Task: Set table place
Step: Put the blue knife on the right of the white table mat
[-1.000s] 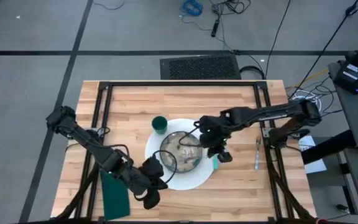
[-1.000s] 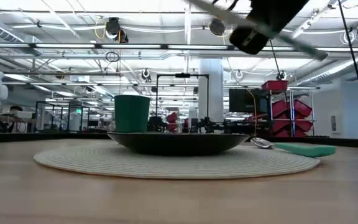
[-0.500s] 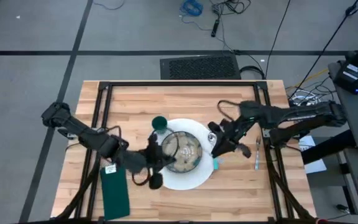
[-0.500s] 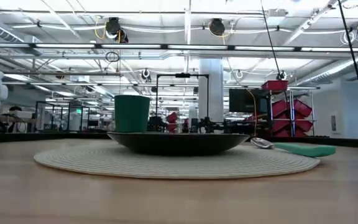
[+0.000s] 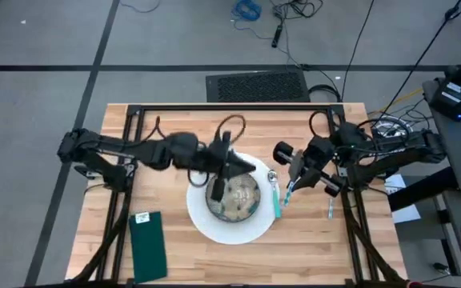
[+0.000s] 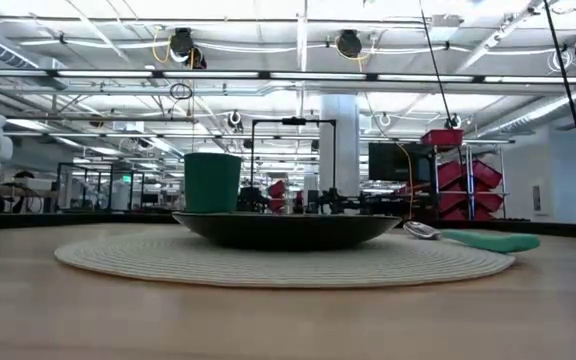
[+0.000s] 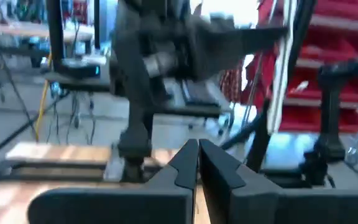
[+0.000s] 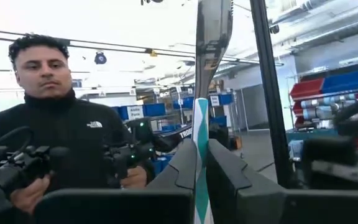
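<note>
A round white placemat (image 5: 214, 228) lies mid-table and carries a dark bowl (image 5: 234, 196). A teal-handled spoon (image 5: 274, 196) lies on the mat's right part. The green cup (image 6: 212, 182) stands behind the bowl in the low view; in the high view my left arm covers it. My left gripper (image 5: 245, 166) hovers shut over the bowl's far edge. Right of the mat, my right gripper (image 5: 289, 189) is shut on a teal-handled utensil (image 8: 201, 149) with a flat metal blade (image 8: 213, 28). A metal fork (image 5: 330, 208) lies on the table (image 5: 174, 128) farther right. My right gripper pinches the utensil's teal-and-white handle (image 8: 201, 163) between its two fingers. The metal blade sticks out past the fingertips. The utensil is lifted clear of the table, over the gap between the mat and the fork.
A green napkin (image 5: 149, 244) with a white tag lies near the table's near left corner. A black tube frame (image 5: 134, 120) runs along the table's edges. Beyond the table, a person (image 8: 61, 137) in a dark jacket holds two hand controllers.
My left arm has swung from the near edge beside the green napkin toward the far side, and now reaches across the bowl. My right gripper has risen out of the low view and moved toward the table's right edge. Bowl, cup and spoon have stayed put.
</note>
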Tool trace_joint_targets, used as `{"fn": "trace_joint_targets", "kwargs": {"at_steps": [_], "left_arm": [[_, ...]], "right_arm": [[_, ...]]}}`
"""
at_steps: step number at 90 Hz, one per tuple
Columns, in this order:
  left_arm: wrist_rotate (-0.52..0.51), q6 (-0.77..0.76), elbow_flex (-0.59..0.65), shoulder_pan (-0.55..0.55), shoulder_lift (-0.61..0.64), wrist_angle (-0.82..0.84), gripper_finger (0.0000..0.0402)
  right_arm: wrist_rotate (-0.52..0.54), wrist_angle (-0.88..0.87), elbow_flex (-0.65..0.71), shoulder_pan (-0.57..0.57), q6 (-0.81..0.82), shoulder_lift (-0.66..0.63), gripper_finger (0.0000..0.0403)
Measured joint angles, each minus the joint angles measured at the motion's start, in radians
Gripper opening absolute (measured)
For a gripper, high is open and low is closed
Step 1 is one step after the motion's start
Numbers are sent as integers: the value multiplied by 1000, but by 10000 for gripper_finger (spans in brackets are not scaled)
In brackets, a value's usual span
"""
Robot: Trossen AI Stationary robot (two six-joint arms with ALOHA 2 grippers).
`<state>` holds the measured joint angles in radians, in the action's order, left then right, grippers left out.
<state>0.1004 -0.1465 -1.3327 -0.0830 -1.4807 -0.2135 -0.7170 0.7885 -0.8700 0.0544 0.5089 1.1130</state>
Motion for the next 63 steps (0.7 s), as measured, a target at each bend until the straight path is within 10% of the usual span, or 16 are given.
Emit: {"fn": "trace_joint_targets", "kwargs": {"at_steps": [22,63], "left_arm": [[20,-119,0,-18,-44,-297,26],[211,-397,-49,-36,-187,-485,219]], "right_arm": [[16,180,-2,35,-5,0,0],[38,134,-74,50,-18,112,0]]}}
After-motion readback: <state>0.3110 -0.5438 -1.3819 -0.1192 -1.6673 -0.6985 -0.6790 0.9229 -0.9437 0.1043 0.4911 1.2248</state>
